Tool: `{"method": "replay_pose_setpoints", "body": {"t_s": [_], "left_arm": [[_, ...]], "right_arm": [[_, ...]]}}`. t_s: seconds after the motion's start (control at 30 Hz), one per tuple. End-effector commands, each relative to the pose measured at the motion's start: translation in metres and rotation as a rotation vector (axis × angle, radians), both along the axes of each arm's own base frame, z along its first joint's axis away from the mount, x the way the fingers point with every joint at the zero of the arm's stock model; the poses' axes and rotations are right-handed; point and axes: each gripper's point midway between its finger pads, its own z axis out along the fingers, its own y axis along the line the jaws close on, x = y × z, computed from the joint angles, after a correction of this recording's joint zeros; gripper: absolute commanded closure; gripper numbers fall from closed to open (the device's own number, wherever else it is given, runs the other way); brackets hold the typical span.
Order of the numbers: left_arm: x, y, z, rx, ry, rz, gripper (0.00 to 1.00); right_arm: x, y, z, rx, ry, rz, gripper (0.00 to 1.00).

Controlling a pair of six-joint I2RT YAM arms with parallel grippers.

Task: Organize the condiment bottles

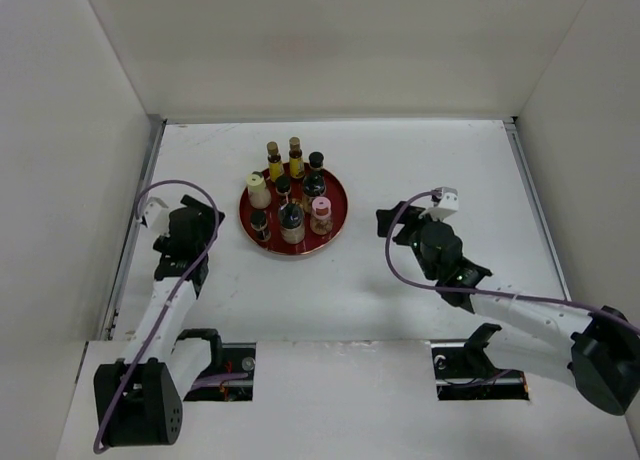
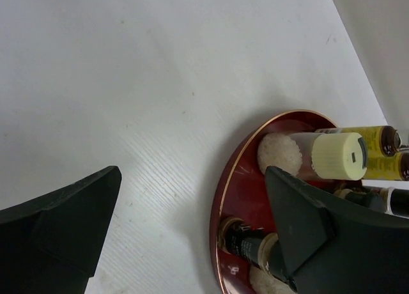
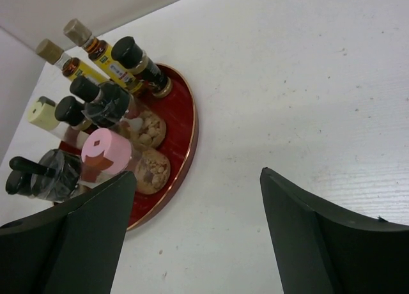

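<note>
Jaws: left apart, right apart | bottles [image 1: 291, 218] upright together on red tray [image 1: 340, 208]

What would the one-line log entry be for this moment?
left gripper: open, empty | right gripper: open, empty | small condiment bottles: all standing on round red gold-rimmed tray
</note>
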Motion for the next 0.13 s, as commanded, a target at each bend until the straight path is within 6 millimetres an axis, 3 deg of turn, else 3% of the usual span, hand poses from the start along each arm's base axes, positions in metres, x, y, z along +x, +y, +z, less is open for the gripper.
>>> {"method": "replay_pose_setpoints", "body": {"t_s": [0.0,0.1], "left_arm": [[0.0089,-0.0057,0.0282,0.002,-0.079,-0.039,0.0],[0.0106,-0.0076,0.0254,-0.004,-0.066,-0.042,0.0]], "right_arm": [[0.0004,0.01,0.0193,0.043,-0.041,0.03,0.14],[-0.002,0.0137,0.0228,0.048,-0.048,0.044,0.14]]}}
